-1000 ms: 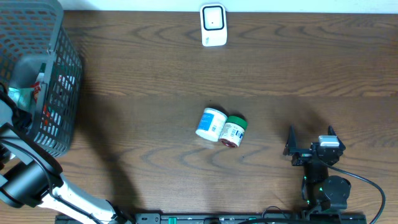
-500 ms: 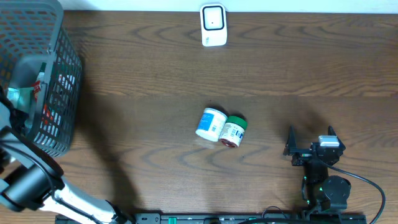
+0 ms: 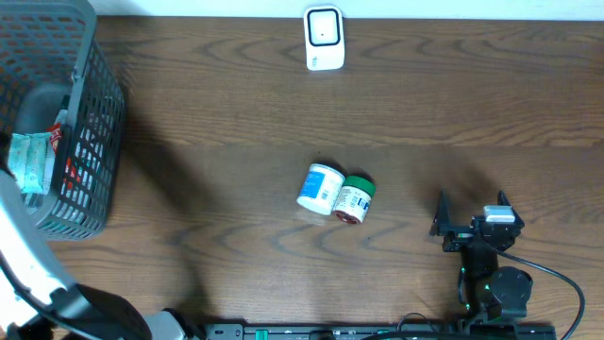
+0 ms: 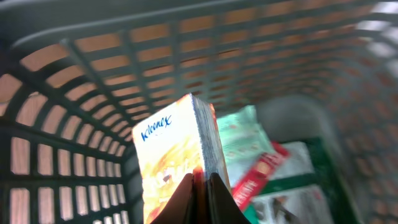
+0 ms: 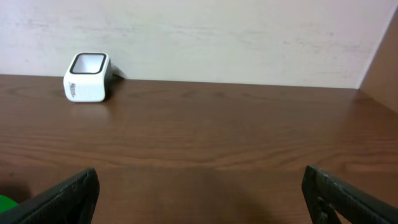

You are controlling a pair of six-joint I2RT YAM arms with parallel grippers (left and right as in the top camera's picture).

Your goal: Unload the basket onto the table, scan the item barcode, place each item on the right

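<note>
Left wrist view first: shows the left gripper [image 4: 202,186] pinched tight on the bottom edge of the Kleenex pack [image 4: 177,149], jaws together with only the thin edge of the wrapper between them. Holds the pack upright and edge-on above the grey basket [image 4: 93,81], in front of its lattice wall. Probably gripped by that edge because it stood proud of the clutter, and because such a grip leaves both broad faces bare for a reader. No barcode visible on the printed face turned this way; possibly on the hidden side. Below the pack, lying in the basket: a pale green and white packet [image 4: 245,140], a red wrapper [image 4: 261,174] against it, and a dark green item [image 4: 298,199], too blurred to name. From overhead, the pack is out of view, held up over the basket at the far left of the table [image 3: 236,113], well apart from the scanner [image 3: 323,38] standing at the back edge, window up. Near mid-table, two small jars on their sides and touching, one white and blue [image 3: 321,188], one green-lidded [image 3: 355,199]. Off at the near right, right gripper [image 3: 472,210] parked low, jaws spread wide, nothing between them. Judged as the pick-out step, with the carry to the scanner not yet done.
</note>
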